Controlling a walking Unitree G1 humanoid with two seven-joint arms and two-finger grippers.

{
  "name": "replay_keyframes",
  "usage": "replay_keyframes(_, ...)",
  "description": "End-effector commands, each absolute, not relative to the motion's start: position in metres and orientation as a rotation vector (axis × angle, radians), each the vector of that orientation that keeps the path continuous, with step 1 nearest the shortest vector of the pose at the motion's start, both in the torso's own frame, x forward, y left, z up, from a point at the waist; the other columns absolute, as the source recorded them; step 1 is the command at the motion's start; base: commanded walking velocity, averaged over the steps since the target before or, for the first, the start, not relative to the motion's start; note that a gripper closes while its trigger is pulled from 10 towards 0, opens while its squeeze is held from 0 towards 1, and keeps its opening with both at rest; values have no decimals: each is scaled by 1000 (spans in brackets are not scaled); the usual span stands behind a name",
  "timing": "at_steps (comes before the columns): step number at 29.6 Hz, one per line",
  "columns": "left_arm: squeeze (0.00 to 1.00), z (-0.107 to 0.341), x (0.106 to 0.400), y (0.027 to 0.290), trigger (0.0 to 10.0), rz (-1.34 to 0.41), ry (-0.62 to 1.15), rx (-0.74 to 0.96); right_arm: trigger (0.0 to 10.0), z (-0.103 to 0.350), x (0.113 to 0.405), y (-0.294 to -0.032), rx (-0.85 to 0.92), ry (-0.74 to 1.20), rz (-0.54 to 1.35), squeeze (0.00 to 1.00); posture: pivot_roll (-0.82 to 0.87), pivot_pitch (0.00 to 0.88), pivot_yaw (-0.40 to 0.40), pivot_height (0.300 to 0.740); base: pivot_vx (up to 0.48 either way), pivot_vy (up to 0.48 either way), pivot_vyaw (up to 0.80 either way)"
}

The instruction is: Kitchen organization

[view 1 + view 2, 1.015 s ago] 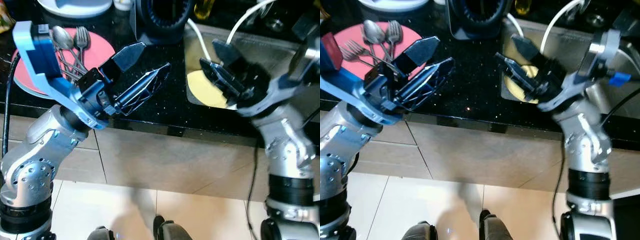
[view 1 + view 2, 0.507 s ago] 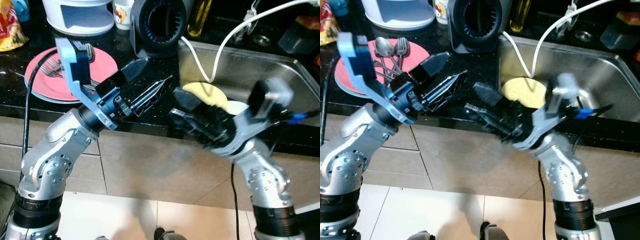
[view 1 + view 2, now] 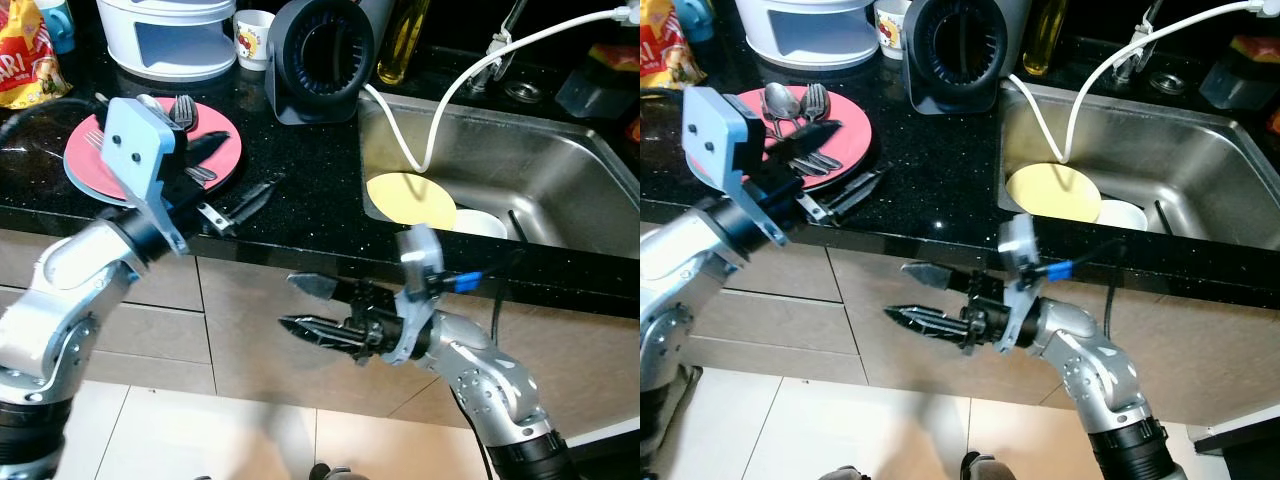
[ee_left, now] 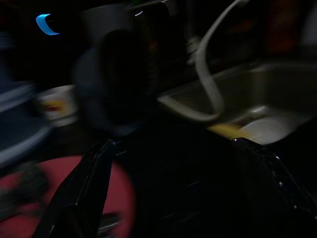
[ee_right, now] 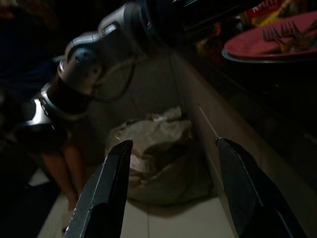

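The left tool [image 3: 240, 200], open and empty, hovers near the tabletop's front edge beside the pink plate [image 3: 215, 135] of thin, slippery forks [image 3: 812, 100], likely best pinched mid-handle.

The left wrist view is dark and blurred. Part of the red plate [image 3: 150, 150] is hidden by the left arm.

Bare counter [image 3: 310, 190] lies between the red plate [image 3: 215, 150] and sink [image 3: 520, 170].

Left end effector [image 3: 235, 195] raised, fingers apart; right end effector [image 3: 312, 305] low, fingers apart.
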State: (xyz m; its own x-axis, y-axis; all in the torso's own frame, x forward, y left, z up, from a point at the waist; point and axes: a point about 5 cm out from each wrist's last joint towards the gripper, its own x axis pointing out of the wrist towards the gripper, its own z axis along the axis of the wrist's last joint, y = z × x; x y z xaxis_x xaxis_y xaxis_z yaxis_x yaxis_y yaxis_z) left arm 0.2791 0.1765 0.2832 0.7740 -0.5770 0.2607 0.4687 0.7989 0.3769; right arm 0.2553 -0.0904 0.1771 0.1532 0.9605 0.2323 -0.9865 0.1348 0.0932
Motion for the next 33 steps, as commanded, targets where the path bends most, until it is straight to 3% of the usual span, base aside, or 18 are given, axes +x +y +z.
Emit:
replay_keyframes(1,0,292,282,185,10000,-495,-407,391,10000,167,256,-91,216,-80,1393,0,176,83,-59,740,0,0,0)
replay_keyframes(5,0,301,285,195,10000,-374,-434,455,10000,158,259,-89,175,-35,1369,0,173,84,-59,740,0,0,0)
replay_keyframes(9,0,300,284,198,10000,-313,-449,410,10000,156,258,-90,164,-29,1367,0,169,89,-57,740,0,0,0)
replay_keyframes(15,0,305,287,232,10000,22,-480,355,10000,151,261,-88,149,-12,1342,0,174,101,-59,740,0,0,0)
replay_keyframes(29,0,289,299,248,10000,162,-422,281,10000,145,266,-83,139,-3,1293,0,168,98,-59,740,0,0,0)
replay_keyframes(33,0,297,305,255,10000,176,-431,299,10000,144,270,-83,121,0,1272,0,166,97,-62,740,0,455,0)
